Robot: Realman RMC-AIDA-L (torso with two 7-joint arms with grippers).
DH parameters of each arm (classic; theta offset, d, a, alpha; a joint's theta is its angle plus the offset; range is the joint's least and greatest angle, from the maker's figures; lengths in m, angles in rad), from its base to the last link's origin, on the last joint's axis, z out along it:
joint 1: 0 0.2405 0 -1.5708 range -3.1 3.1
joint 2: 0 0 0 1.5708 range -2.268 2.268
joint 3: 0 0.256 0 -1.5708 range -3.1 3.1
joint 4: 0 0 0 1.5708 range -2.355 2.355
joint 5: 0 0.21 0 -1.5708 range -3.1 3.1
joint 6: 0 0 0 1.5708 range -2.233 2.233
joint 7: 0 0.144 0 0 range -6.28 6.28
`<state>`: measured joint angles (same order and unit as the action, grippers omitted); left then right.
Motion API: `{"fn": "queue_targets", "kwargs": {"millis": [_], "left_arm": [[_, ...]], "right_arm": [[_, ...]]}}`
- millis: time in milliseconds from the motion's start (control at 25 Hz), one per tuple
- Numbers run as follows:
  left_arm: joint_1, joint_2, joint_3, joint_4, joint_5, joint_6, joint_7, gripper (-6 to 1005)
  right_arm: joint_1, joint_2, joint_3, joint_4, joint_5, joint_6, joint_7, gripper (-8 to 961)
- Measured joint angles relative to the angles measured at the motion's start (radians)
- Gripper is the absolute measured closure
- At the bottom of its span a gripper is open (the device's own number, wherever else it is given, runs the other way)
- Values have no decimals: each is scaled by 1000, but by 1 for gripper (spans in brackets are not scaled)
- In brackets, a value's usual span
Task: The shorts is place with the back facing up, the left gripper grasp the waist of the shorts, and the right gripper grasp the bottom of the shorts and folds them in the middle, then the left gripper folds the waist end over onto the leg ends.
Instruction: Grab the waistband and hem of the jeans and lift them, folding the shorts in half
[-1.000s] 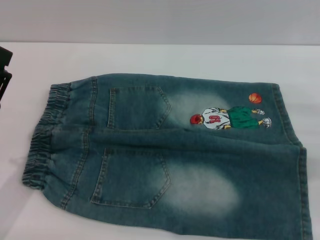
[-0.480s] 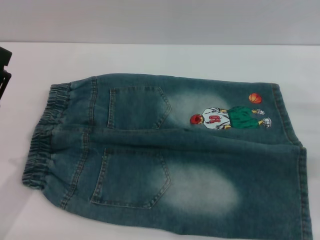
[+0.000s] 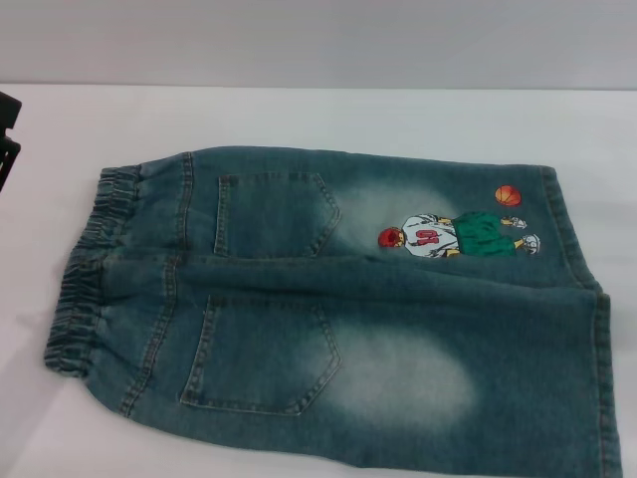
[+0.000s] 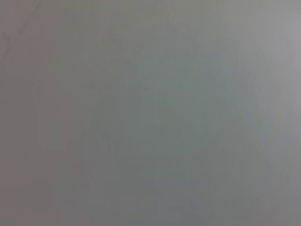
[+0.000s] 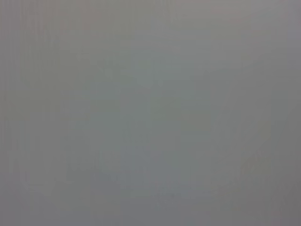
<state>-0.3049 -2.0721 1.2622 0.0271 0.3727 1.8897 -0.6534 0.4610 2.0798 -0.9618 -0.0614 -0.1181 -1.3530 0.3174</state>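
Denim shorts (image 3: 338, 309) lie flat and unfolded on the white table (image 3: 328, 118), back side up, with both patch pockets showing. The waist (image 3: 88, 271) points to the robot's left; it is a darker, puckered band and its edge runs slanted, the far corner closer to the middle than the near corner. The leg ends (image 3: 582, 289) point to the right. The hem of the nearer leg reaches almost the right border of the head view, and the near long edge of that leg is cut by the lower border, so I cannot see how much table is left on those two sides. Beyond the far long edge there is a wide strip of bare table up to the grey wall (image 3: 318, 40). To the left of the waist there is also open white surface.

On the far leg, near its hem, is an embroidered cartoon player (image 3: 458, 237) lying sideways, with an orange ball (image 3: 508, 196) just beside it toward the hem. The shirt of the figure carries red marks like a number, but they are too small to read.

At the left border of the head view, well apart from the waist, a black angular piece of the left gripper (image 3: 8, 134) is visible above the table. Only this part shows, so I cannot tell if its jaws are apart or together. The right gripper does not appear in any view. Both wrist views show only a plain grey field.
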Motion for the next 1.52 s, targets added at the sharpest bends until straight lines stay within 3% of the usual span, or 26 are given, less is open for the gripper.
{"fn": "queue_targets", "kwargs": {"millis": [480, 680, 760, 880, 920, 960, 1080, 1120, 1280, 1520], "left_arm": [[-5, 17, 1, 30, 5, -16, -125, 245], [-8, 35, 29, 129, 30, -86, -257, 245], [-24, 66, 39, 217, 115, -164, -406, 246], [-36, 85, 39, 251, 160, -193, -477, 246], [-53, 109, 39, 291, 223, -225, -569, 246], [-90, 154, 39, 349, 332, -262, -730, 246], [-130, 203, 36, 391, 458, -281, -888, 246], [-157, 236, 29, 414, 554, -283, -989, 246], [-178, 273, -9, 477, 742, -283, -1165, 246], [-159, 280, -176, 613, 1088, -275, -1397, 246]], "right_arm": [[1, 0, -4, 0, 0, 0, 0, 399], [1, 0, -7, 0, 0, 3, -4, 400], [1, 0, -7, 0, 0, 10, -4, 400], [1, 0, -4, 0, 0, 23, -5, 400], [1, 0, -4, 0, 0, 25, -5, 400], [1, 0, -3, 0, 0, 26, -6, 400], [0, 0, -1, 0, 0, 26, -6, 400], [0, 0, -1, 0, 0, 26, -6, 401], [-4, 0, 0, 0, 0, 26, -8, 401], [-5, -1, 0, 0, 0, 33, -9, 399]]}}
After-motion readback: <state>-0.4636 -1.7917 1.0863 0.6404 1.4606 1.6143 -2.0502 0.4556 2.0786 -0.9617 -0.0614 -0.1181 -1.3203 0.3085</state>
